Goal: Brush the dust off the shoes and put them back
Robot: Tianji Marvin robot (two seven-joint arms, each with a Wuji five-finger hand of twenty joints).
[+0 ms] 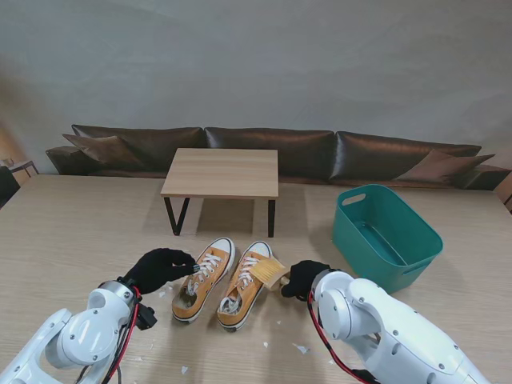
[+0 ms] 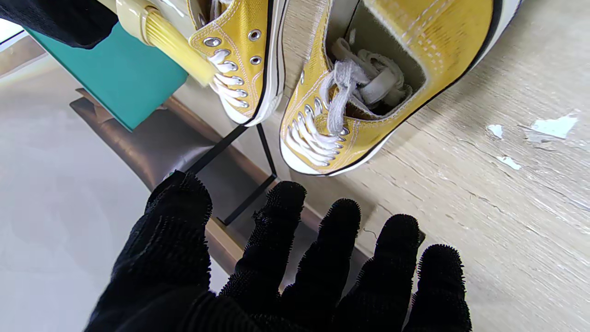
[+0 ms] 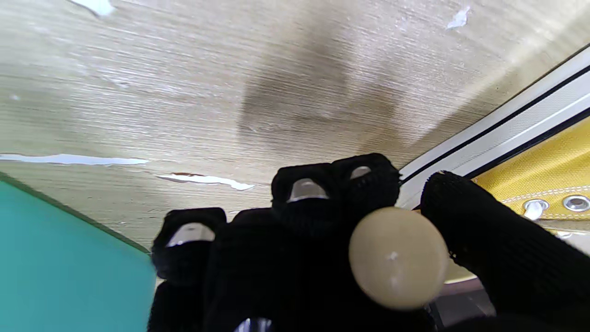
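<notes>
Teal basin (image 1: 386,232) right of shoes (image 1: 224,280)

Shoes (image 1: 226,282): yellow canvas, white laces, white soles with black stripe. Basin (image 1: 387,234): teal. Surface (image 1: 72,240): light wood grain. Gloves on both hands: black.

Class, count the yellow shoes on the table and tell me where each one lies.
2. One shoe lies on the left beside the left hand; the other shoe lies right of it, with the right hand holding a brush over it.
</notes>
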